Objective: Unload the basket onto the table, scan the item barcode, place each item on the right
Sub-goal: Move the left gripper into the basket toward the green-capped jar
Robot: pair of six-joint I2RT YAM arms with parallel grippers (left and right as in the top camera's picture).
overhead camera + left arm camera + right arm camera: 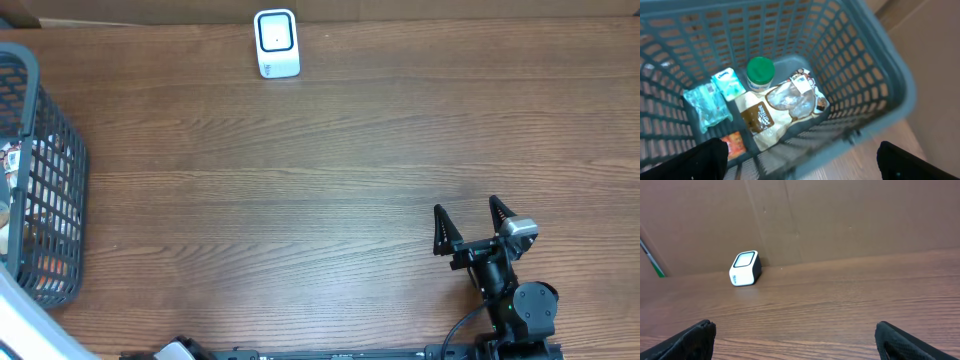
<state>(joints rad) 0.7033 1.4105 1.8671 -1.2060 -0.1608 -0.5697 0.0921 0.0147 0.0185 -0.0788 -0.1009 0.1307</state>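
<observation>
**A:** Which pincer is nearer the coffee pouch [765, 120]?

**B:** The left pincer [800, 150], spread wide and empty. The pouch lies in the basket [890, 75] directly below it, slanting ahead-right. The right pincer [466, 210], also released, faces the scanner [276, 42].

Tabletop [330, 170]: brown wood-grain, matt, possibly laminate. Basket [880, 75]: grey-blue moulded plastic lattice, smooth. Scanner [277, 44]: white plastic shell, glossy window. Pouch [765, 120]: shiny crinkled film, partly clear. Jar lid [760, 69]: green plastic, smooth. Back wall [840, 220]: matt brown cardboard
</observation>
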